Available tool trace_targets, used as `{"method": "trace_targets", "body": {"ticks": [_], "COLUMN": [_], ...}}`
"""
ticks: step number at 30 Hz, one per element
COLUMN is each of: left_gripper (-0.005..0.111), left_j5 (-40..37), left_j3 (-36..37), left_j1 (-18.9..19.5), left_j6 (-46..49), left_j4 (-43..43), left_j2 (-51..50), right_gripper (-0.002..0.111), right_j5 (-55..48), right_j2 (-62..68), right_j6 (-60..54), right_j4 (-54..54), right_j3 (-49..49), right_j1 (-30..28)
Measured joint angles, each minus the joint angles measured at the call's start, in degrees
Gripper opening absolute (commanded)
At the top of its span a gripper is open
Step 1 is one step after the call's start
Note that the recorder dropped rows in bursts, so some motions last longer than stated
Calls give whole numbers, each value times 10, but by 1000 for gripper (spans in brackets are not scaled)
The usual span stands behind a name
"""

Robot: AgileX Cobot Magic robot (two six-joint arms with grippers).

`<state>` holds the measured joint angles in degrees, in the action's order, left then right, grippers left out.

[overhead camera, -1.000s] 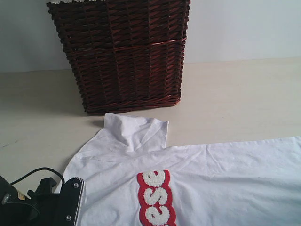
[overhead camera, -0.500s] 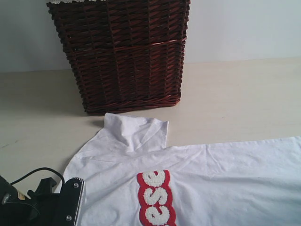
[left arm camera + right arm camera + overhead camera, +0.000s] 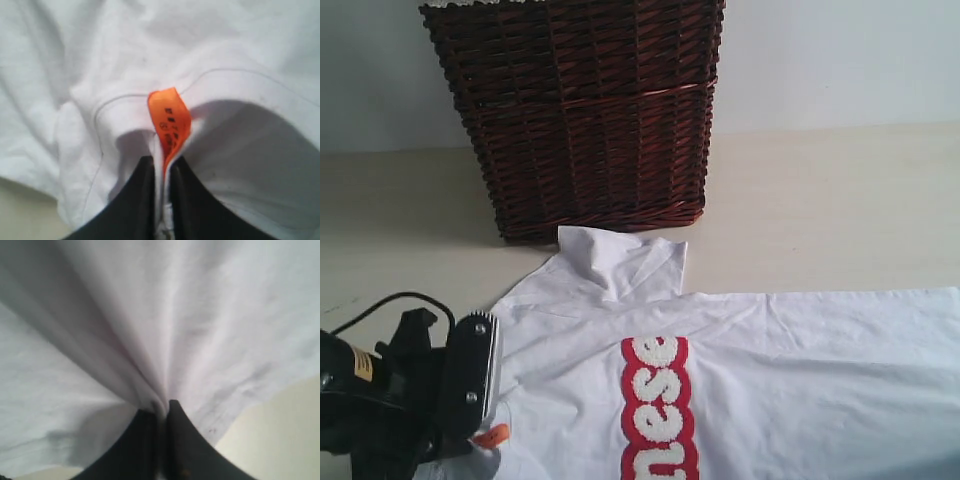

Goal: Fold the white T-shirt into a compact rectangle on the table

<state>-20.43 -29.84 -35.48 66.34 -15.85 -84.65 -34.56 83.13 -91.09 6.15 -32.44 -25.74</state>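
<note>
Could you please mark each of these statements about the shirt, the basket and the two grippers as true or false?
1. The left gripper is shut on the shirt beside its orange tag. True.
2. The shirt lies inside the basket. False: it lies spread on the table, in front of the basket.
3. The right gripper is open, clear of the cloth. False: it is shut on a fold of the shirt.
4. The shirt's red-edged letters face up. True.
</note>
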Motion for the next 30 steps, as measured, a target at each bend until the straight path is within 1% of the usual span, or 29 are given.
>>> {"method": "trace_targets", "body": {"ticks": [3, 5, 7, 10, 12, 15, 19, 24, 30], "left_gripper": [0, 0, 0, 0, 0, 0, 0, 0, 0], "left_j5": [-70, -118, -171, -233, -269, -304, -312, -315, -318], "left_j3": [-35, -60, -89, -134, -169, -220, -282, -361, -402], "left_j1": [0, 0, 0, 0, 0, 0, 0, 0, 0], "left_j6": [-103, -172, -256, -328, -357, -363, -361, -362, -362], "left_j4": [81, 152, 242, 353, 390, 424, 460, 469, 469], "left_j2": [30, 51, 78, 117, 136, 153, 175, 219, 302], "right_gripper": [0, 0, 0, 0, 0, 0, 0, 0, 0], "right_j5": [-17, -57, -108, -141, -144, -142, -123, -115, -126], "right_j2": [-77, -117, -157, -216, -257, -308, -355, -392, -442], "right_j6": [16, 57, 97, 77, 26, -59, -136, -154, -142], "right_j4": [-2, -6, -7, -23, -48, -96, -181, -243, -255], "right_j3": [0, -4, -11, -26, -41, -62, -90, -129, -153], "right_j1": [0, 0, 0, 0, 0, 0, 0, 0, 0]}}
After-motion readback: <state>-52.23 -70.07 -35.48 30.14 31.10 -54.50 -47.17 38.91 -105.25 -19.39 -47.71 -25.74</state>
